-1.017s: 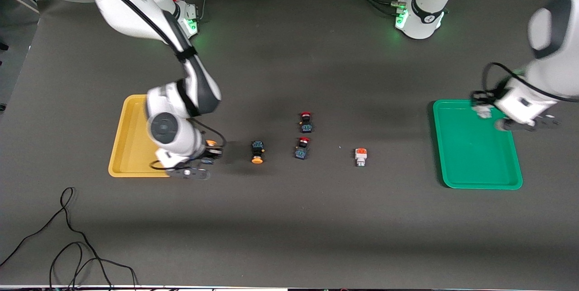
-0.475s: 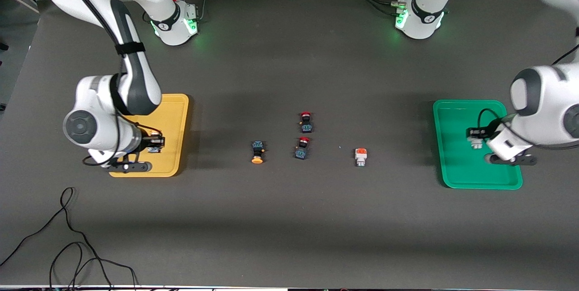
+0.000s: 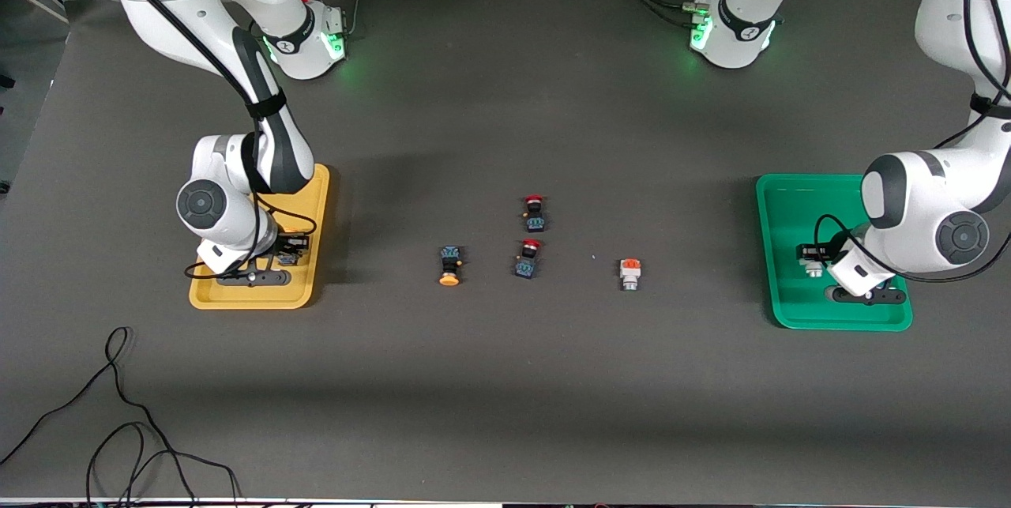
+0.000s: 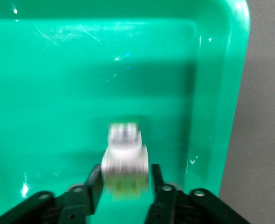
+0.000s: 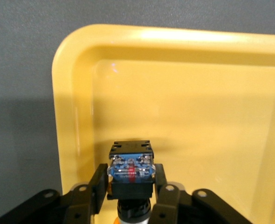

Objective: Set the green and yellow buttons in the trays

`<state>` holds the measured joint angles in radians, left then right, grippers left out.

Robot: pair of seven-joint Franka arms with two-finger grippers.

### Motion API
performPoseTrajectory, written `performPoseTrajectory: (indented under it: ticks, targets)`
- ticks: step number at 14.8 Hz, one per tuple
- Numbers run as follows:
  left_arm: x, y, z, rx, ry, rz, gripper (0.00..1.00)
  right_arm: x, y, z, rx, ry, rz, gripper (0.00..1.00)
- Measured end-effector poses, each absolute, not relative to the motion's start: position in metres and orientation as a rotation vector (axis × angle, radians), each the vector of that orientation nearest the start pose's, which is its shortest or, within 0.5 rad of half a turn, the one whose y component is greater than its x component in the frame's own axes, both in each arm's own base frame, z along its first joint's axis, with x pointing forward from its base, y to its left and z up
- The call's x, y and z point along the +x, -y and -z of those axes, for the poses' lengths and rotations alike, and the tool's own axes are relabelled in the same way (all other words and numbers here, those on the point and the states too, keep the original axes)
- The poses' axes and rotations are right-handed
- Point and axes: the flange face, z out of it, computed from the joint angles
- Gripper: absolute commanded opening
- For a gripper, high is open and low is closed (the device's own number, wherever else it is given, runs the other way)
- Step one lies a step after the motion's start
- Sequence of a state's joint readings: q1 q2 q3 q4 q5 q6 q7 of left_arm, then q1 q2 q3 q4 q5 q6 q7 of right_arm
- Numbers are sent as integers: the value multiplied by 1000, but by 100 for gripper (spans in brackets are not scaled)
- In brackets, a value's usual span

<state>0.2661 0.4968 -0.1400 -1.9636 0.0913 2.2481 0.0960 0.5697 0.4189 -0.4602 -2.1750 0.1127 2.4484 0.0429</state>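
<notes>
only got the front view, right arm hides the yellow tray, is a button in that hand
observer: yes. The right wrist view shows the right hand with its fingers against a dark-bodied button, over the yellow tray close to its rim.
operator: and the left one
observer: the left wrist view shows a white-grey button at the left hand, over the floor of the green tray.

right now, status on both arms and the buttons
Right gripper in yellow tray, fingers around dark button. Left gripper in green tray, around white button. Yellow-capped button on table. Nothing in the way.
</notes>
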Motion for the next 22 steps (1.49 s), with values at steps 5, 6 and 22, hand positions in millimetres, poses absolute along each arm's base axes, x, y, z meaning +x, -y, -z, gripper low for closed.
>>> performPoseTrajectory:
  ticks: [5, 6, 22]
  targets:
    - [597, -81, -219, -3148, -31, -282, 99, 564, -66, -278, -3202, -15, -235, 100]
    - [600, -82, -233, -3144, -30, -285, 99, 571, -71, -302, -3189, -29, -259, 100]
    - [580, 246, -376, -3071, -455, -192, 99, 589, -350, -235, -3161, -299, -182, 98]
